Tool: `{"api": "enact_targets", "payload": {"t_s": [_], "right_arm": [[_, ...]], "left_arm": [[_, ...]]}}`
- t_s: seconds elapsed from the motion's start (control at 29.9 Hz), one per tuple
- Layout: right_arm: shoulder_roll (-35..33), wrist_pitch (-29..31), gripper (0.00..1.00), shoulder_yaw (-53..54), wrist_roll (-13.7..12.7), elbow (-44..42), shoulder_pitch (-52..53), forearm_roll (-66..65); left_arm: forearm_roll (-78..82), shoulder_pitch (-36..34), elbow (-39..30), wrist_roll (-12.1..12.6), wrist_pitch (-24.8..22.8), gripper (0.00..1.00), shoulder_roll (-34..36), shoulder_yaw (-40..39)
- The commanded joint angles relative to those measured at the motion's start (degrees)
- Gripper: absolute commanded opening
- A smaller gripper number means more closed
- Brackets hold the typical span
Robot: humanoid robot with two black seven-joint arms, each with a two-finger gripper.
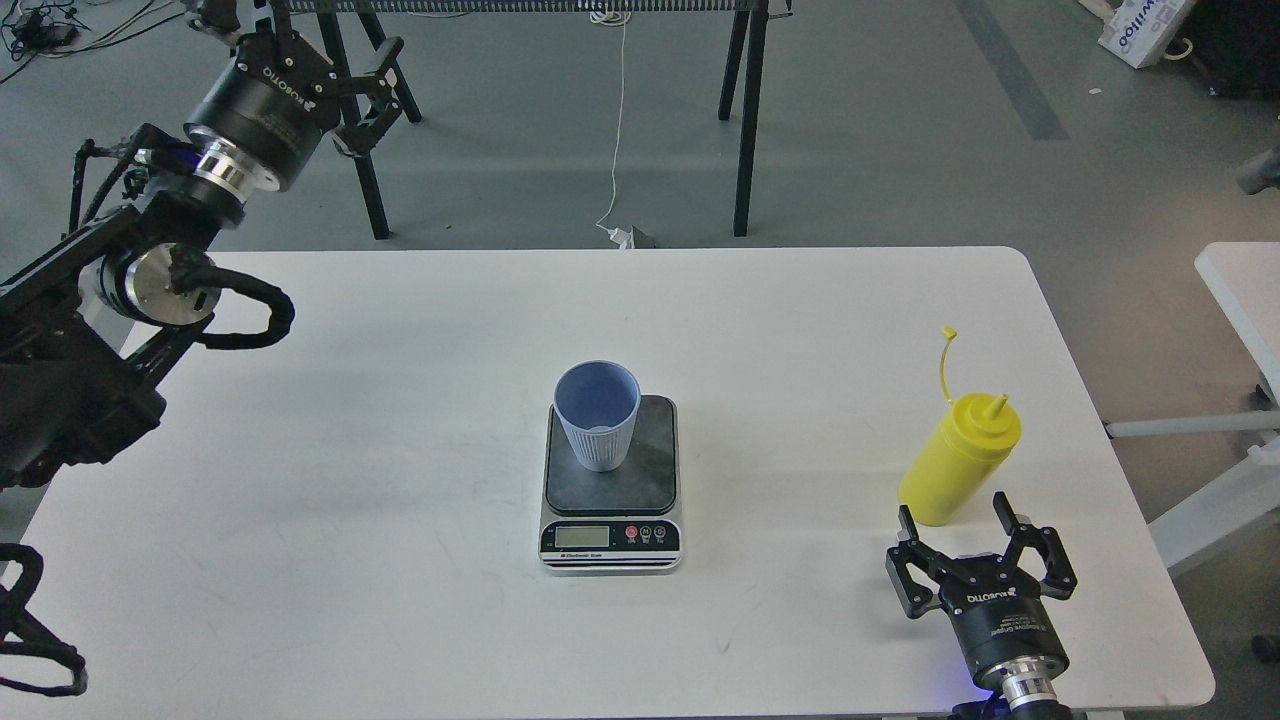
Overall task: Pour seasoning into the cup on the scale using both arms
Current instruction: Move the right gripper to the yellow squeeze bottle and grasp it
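Nearest to me, at the front right of the white surface (400, 420), the right pincer (955, 520) stood released, its two black fingers spread wide and pointing away toward the far edge. White lettering showed on its body, with a silver wrist ring below it and a faint blue glow at the very bottom.

Just beyond those spread fingers stood the seasoning (958, 462), a yellow squeeze bottle, upright on the surface. Its base sat in line with the gap between the fingers, though I could not tell whether either finger touched it. Its pointed nozzle was bare, and the thin cap strap curled up above it.

Toward the middle of the surface, well apart from the bottle, lay the scale (611, 500), its display and small round buttons facing the near side. The cup (597, 415) stood upright on the far left part of the dark platform, open and showing its blue inside.

Farther off on the left, the left arm (110, 300) reached up past the surface's far corner. The left pincer (372, 90) hung over the grey floor (900, 150), released, holding nothing, its fingers parted. Behind it stood black trestle legs (742, 120), with a white cable (618, 130) trailing down to the floor.
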Motion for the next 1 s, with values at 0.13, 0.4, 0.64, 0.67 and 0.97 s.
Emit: {"api": "enact_targets", "payload": {"t_s": [0.13, 0.4, 0.64, 0.67, 0.97], "right_arm": [[0.02, 0.00, 0.95, 0.11, -0.06, -2.76, 3.43, 0.44], [0.11, 0.00, 0.86, -0.41, -0.15, -4.87, 8.00, 0.80], [0.46, 0.00, 0.76, -0.15, 0.12, -7.33, 10.90, 0.80], [0.46, 0.00, 0.71, -0.15, 0.12, -7.42, 11.16, 0.80], [-1.03, 0.00, 0.28, -0.50, 0.03, -3.74, 12.92, 0.62]], "left_arm": [[0.01, -0.01, -0.10, 0.19, -0.09, 1.00, 1.47, 0.08], [0.01, 0.25, -0.10, 0.19, -0.26, 1.00, 3.23, 0.08], [0.01, 0.17, -0.10, -0.07, -0.09, 1.00, 3.58, 0.08], [0.01, 0.17, -0.10, -0.07, -0.09, 1.00, 3.58, 0.08], [-0.08, 0.17, -0.19, -0.07, -0.26, 1.00, 3.93, -0.27]]}}
